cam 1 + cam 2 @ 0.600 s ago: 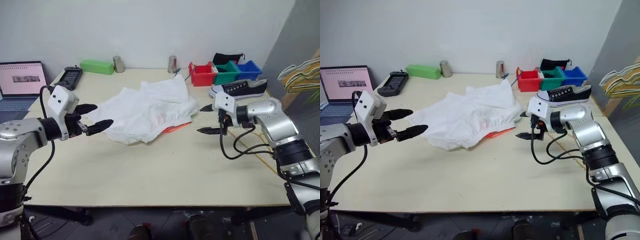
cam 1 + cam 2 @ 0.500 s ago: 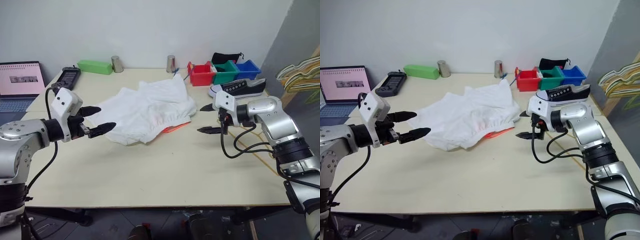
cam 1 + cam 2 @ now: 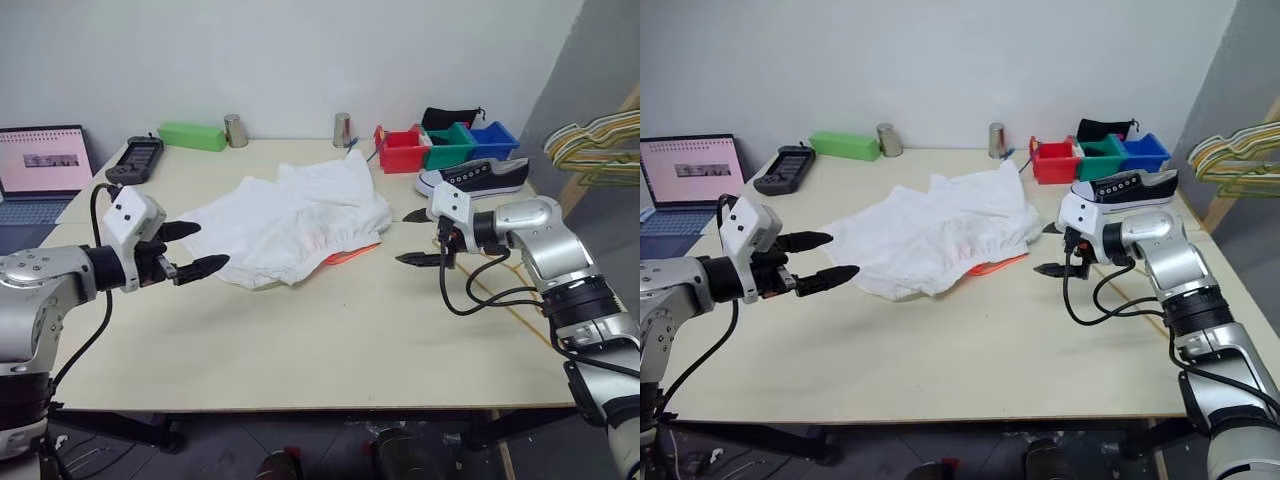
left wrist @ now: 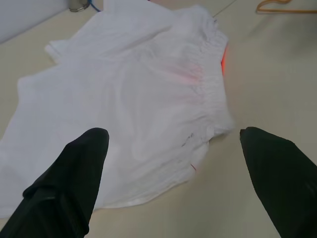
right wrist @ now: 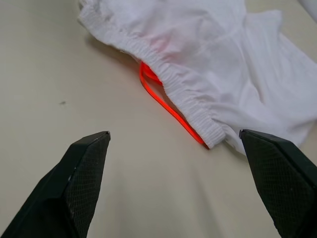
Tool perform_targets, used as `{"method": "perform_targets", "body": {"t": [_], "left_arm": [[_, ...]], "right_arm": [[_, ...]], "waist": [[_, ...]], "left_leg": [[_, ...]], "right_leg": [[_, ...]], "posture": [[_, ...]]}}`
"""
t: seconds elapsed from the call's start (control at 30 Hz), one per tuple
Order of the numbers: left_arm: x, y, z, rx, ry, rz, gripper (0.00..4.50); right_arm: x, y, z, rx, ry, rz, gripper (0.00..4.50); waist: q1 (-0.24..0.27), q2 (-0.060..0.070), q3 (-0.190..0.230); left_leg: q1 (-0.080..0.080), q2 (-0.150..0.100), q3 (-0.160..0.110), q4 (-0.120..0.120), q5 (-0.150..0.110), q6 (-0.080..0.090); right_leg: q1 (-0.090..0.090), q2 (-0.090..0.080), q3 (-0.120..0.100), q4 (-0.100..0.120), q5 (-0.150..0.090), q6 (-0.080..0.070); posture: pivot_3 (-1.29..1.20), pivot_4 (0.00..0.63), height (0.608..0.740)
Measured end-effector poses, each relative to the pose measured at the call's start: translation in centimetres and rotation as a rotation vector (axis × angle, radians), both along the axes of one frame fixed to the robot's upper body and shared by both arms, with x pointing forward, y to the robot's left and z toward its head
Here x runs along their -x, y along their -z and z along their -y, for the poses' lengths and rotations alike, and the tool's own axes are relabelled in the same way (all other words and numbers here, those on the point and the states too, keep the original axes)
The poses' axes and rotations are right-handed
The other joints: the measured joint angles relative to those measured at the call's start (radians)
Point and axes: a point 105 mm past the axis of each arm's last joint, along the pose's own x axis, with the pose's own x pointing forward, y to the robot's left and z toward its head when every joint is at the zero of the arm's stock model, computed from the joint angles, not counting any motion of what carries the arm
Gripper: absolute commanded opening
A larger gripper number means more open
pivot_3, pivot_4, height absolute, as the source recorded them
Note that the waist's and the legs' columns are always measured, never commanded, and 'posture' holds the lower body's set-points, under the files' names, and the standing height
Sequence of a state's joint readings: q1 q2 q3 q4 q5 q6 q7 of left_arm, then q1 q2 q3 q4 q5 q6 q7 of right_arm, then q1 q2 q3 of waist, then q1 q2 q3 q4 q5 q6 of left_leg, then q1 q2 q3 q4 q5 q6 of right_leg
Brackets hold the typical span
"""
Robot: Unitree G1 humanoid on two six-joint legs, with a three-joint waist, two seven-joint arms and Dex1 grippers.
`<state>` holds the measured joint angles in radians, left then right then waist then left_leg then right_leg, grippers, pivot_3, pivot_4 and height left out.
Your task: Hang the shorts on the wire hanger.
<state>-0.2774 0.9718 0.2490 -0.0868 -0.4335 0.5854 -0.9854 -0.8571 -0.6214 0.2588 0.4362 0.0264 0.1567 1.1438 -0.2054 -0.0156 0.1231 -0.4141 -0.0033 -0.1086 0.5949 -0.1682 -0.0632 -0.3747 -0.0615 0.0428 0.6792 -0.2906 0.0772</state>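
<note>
Left eye view: shorts (image 3: 290,225) mid-table (image 3: 300,350), bare near edge.

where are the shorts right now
In the left eye view the shorts lie crumpled on the table, a little back of its middle, between the open left claw and the open right claw, with the sneaker off to their right.

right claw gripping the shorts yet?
No, the right claw stands open above bare table, its fingers clear of the shorts and their orange-red drawstring.
</note>
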Motion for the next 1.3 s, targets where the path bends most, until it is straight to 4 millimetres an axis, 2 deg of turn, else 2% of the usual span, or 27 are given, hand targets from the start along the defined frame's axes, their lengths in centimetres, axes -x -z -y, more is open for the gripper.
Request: {"method": "perform_targets", "body": {"t": [0.13,0.3,0.47,0.6,0.67,0.8,0.93,1.13,1.17,1.2,1.3], "left_arm": [[0.3,2.6,0.3,-0.070,0.023,-0.040,4.50],[0.3,5.0,0.7,-0.066,0.013,-0.046,4.50],[0.4,5.7,-0.2,-0.037,-0.039,-0.045,4.50],[-0.3,5.1,-0.2,0.000,-0.075,0.005,4.50],[-0.9,5.3,0.4,0.023,-0.069,0.017,4.50],[-2.4,6.9,2.9,0.028,-0.018,-0.003,4.50],[-4.0,8.3,4.5,0.017,0.030,-0.020,4.50],[-5.9,10.3,5.4,-0.097,0.088,-0.017,4.50],[-6.2,10.7,5.5,-0.121,0.097,-0.021,4.11],[-6.3,11.1,5.6,-0.146,0.109,-0.026,4.02],[-6.0,12.0,5.7,-0.187,0.165,-0.055,3.24]], "right_arm": [[-0.9,0.8,-1.5,-0.012,0.015,0.025,4.43],[0.7,0.7,-6.3,-0.080,-0.082,0.016,4.43],[2.1,2.7,-9.3,-0.096,-0.115,-0.028,4.43],[2.1,3.0,-10.7,-0.102,-0.103,-0.004,4.43],[1.8,3.1,-10.5,-0.099,-0.083,-0.004,4.43],[2.1,2.9,-9.3,-0.070,-0.103,-0.034,4.43],[3.9,1.9,-6.6,-0.039,-0.154,-0.102,4.43],[4.9,0.5,-4.5,-0.045,-0.120,-0.133,4.43],[4.9,0.3,-4.0,-0.041,-0.104,-0.131,4.50],[4.9,0.2,-3.6,-0.040,-0.089,-0.127,4.50],[4.9,-0.1,-3.0,-0.047,-0.051,-0.123,4.50]], "waist": [[-0.017,0.000,0.000],[-0.029,-0.001,-0.001],[-0.035,-0.003,-0.003],[-0.033,-0.003,-0.004],[-0.028,-0.004,-0.005],[-0.014,-0.005,-0.006],[-0.014,-0.006,-0.008],[-0.052,-0.005,-0.017],[-0.059,-0.005,-0.020],[-0.069,-0.004,-0.021],[-0.099,-0.004,-0.023]], "left_leg": [[0.000,0.000,0.000,0.000,0.001,0.000],[0.000,0.001,-0.002,0.000,0.001,0.000],[0.000,0.001,-0.002,0.001,0.001,0.000],[0.001,0.000,-0.004,0.001,0.004,-0.002],[0.001,0.000,-0.004,0.001,0.005,-0.002],[0.001,0.000,-0.004,0.001,0.006,0.000],[0.000,0.000,-0.004,0.002,0.006,0.000],[0.000,0.000,-0.003,0.003,0.006,-0.001],[0.000,0.000,-0.003,0.003,0.006,-0.001],[0.001,0.000,-0.003,0.003,0.006,-0.001],[0.000,0.000,-0.003,0.003,0.006,-0.001]], "right_leg": [[0.000,0.000,0.000,0.001,0.002,-0.004],[0.000,0.001,0.000,0.002,0.002,-0.004],[0.000,0.001,0.000,0.002,0.003,-0.004],[0.001,0.001,-0.001,0.002,0.003,-0.003],[0.002,0.001,-0.001,0.002,0.004,-0.002],[0.002,0.001,-0.001,0.002,0.005,0.000],[0.002,0.001,-0.001,0.002,0.005,0.000],[0.002,0.001,-0.001,0.002,0.004,0.001],[0.002,0.001,-0.001,0.002,0.004,0.001],[0.002,0.001,-0.001,0.002,0.004,0.002],[0.002,0.001,-0.001,0.002,0.004,0.002]], "posture": [[-0.16,0.006,0.740],[-0.17,0.006,0.740],[-0.16,0.010,0.740],[-0.15,0.011,0.740],[-0.16,0.011,0.740],[-0.19,0.009,0.740],[-0.23,0.005,0.740],[-0.29,0.000,0.740],[-0.29,0.000,0.740],[-0.30,0.000,0.740],[-0.32,0.000,0.740]]}}
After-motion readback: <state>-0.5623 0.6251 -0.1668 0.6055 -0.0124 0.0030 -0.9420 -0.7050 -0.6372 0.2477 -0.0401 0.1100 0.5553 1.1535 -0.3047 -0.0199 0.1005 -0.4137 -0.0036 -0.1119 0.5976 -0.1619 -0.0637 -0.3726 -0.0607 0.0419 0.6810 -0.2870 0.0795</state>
